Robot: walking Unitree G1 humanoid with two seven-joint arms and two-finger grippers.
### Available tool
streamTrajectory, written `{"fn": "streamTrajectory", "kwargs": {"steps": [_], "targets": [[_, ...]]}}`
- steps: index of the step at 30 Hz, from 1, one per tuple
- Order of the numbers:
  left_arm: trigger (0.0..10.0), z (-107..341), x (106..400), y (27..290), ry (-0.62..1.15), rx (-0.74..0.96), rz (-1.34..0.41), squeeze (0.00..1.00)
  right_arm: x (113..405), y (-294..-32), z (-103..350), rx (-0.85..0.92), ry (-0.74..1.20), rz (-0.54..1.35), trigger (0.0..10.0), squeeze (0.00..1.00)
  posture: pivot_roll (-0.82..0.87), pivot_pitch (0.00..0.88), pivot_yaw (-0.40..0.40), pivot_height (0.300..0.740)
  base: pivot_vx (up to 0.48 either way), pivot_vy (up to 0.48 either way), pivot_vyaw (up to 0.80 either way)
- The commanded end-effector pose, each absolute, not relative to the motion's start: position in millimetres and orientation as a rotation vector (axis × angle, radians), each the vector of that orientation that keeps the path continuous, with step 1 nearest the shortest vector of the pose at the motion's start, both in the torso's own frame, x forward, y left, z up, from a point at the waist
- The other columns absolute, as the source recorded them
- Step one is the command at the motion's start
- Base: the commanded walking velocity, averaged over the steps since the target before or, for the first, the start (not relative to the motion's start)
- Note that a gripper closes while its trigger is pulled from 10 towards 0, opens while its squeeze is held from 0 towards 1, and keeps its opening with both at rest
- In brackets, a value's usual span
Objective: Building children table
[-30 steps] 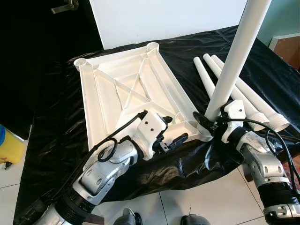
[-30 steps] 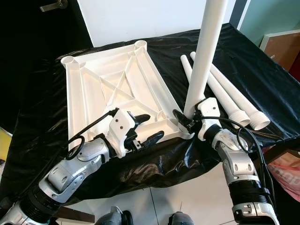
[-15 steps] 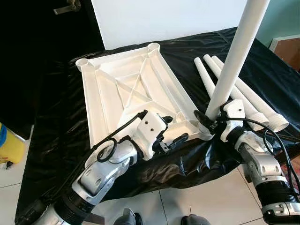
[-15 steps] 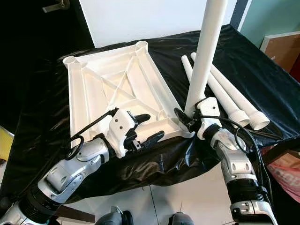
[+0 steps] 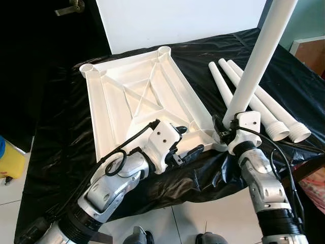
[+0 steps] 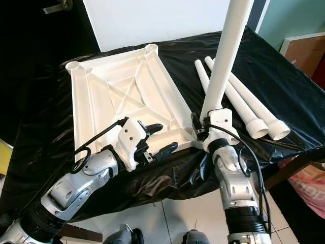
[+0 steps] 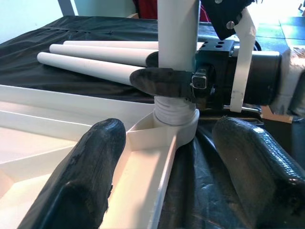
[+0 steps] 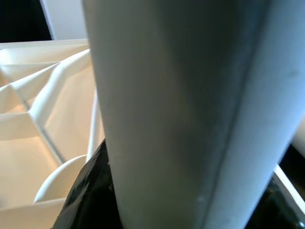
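Observation:
A white children's tabletop (image 5: 137, 96) lies upside down on a table draped in black sheet (image 5: 56, 127). One white leg (image 5: 254, 66) stands upright in the near right corner socket (image 7: 176, 124), tilted slightly to the right. My right gripper (image 5: 223, 133) is shut on this leg just above the socket, and the leg (image 8: 181, 109) looms large in the right wrist view. My left gripper (image 5: 189, 140) is open at the tabletop's near edge, just left of that socket, with its fingers (image 7: 90, 167) holding nothing.
Three loose white legs (image 5: 264, 107) lie side by side on the black sheet to the right of the tabletop. A yellow object (image 5: 10, 157) sits on the tiled floor at the left. A wooden piece of furniture (image 5: 310, 51) stands at the far right.
My right wrist and forearm have swung leftward around the base of the upright leg, still shut on it. The left arm has not moved.

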State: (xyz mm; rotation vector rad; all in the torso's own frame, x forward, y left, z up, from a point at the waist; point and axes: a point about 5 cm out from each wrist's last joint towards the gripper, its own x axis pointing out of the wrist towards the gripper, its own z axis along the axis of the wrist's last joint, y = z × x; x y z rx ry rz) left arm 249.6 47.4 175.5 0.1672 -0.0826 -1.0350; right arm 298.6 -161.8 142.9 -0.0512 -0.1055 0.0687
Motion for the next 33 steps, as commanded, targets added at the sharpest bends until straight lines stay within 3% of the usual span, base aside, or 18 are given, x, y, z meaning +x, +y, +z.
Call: {"fn": "streamTrajectory", "kwargs": {"steps": [1, 7, 14, 30, 31, 33], "targets": [[10.0, 171, 239, 43, -0.055, 0.183, -1.217, 0.00, 294, -167, 116, -0.052, 0.032, 0.012, 10.0, 0.00, -0.09, 0.104, 0.055, 0.740, 0.000, 0.000, 0.00], [10.0, 171, 239, 43, -0.056, 0.181, -1.214, 0.00, 286, -155, 109, -0.004, 0.072, -0.149, 10.0, 0.00, -0.08, 0.100, 0.046, 0.740, 0.000, 0.000, 0.00], [10.0, 171, 238, 43, -0.055, 0.184, -1.216, 0.00, 282, -135, 112, 0.062, 0.051, -0.118, 10.0, 0.00, -0.08, 0.097, 0.049, 0.740, 0.000, 0.000, 0.00], [10.0, 172, 237, 40, -0.060, 0.173, -1.219, 0.00, 279, -139, 123, 0.034, 0.017, -0.148, 10.0, 0.00, -0.09, 0.104, 0.050, 0.740, 0.000, 0.000, 0.00], [10.0, 172, 238, 40, -0.060, 0.173, -1.218, 0.00, 280, -140, 126, 0.029, 0.005, -0.136, 10.0, 0.18, -0.09, 0.107, 0.048, 0.740, 0.000, 0.000, 0.00], [10.0, 172, 238, 40, -0.060, 0.173, -1.218, 0.00, 280, -140, 126, 0.029, 0.005, -0.136, 10.0, 0.18, -0.09, 0.107, 0.048, 0.740, 0.000, 0.000, 0.00]]}}
